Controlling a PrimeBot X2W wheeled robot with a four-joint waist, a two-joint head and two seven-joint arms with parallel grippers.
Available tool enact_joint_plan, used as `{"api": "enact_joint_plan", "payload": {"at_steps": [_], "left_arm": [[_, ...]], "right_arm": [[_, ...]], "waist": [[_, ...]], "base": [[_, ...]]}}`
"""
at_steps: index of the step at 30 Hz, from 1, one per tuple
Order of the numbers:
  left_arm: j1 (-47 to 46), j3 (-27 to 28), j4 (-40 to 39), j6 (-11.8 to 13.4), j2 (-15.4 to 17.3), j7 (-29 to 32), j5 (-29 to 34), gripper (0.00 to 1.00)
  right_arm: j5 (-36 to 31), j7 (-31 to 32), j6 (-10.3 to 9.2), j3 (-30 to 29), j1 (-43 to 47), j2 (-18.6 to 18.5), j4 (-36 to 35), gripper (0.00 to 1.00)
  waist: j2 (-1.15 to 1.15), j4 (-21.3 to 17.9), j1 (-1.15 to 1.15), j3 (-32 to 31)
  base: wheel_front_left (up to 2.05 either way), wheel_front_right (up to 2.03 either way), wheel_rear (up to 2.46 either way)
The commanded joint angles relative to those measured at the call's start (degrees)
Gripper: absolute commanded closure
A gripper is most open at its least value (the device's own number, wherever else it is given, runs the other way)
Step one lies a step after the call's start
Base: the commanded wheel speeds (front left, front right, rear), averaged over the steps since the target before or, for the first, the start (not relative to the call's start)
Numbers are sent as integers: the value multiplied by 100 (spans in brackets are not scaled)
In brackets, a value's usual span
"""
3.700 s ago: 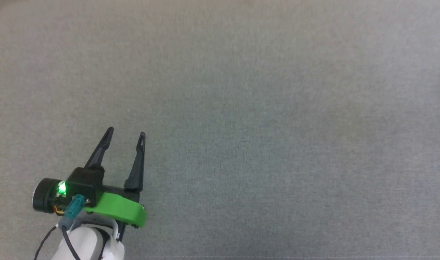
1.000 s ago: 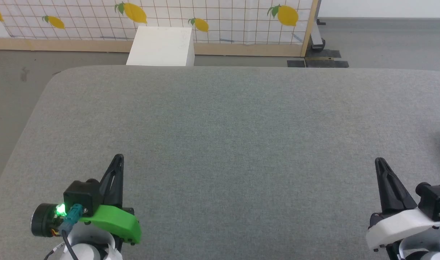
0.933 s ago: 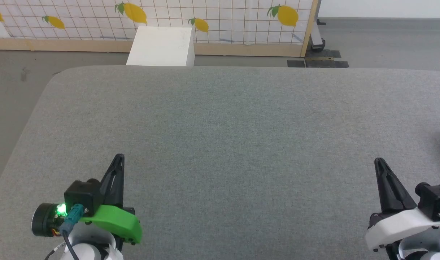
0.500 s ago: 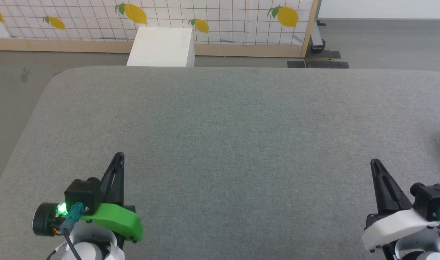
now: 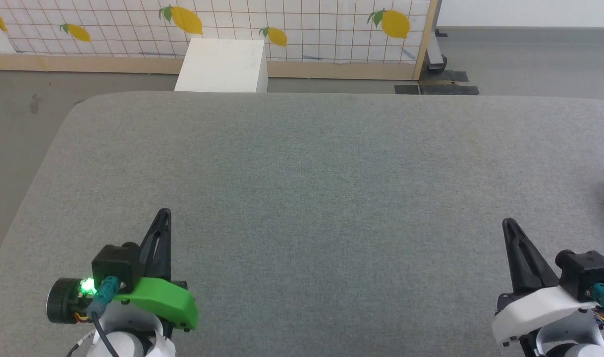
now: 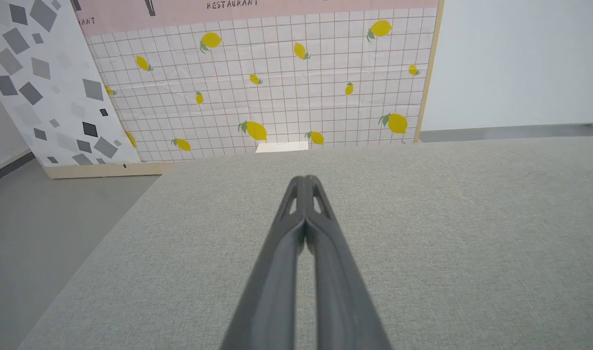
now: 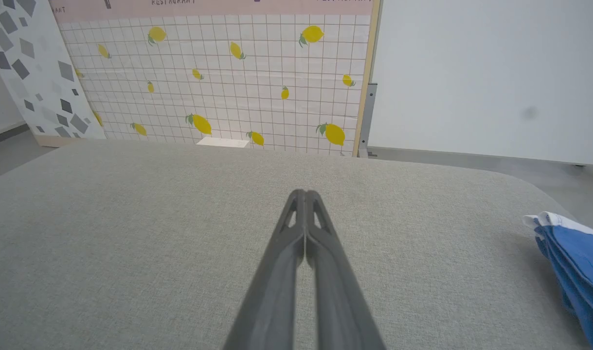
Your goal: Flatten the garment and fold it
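- Your right pincer (image 7: 305, 194) has its fingers pressed together over the grey bench (image 7: 131, 218).
- You see the blue, white-trimmed garment (image 7: 576, 257) lying on the bench at your view's right edge, well apart from the pincer.

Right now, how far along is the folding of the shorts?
Done, it seems: the shorts lie in stacked layers near the table's right edge, though the frame cuts most of them off. In hand: nothing; the left gripper and right gripper are both shut and empty above the table. Left: probably only checking that the fold is neat, which I cannot judge from here.
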Motion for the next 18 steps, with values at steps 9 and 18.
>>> {"api": "enact_joint_plan", "payload": {"at_steps": [9,18], "left_arm": [[107,190,39,-103,-211,65,254,100],[128,335,63,-184,-371,116,424,100]], "right_arm": [[-105,-23,-4,60,-126,43,70,100],[-156,-26,-5,103,-156,60,117,100]], "waist": [[0,3,0,-10],[0,6,0,-20]], "base": [[0,0,0],[0,0,0]]}}
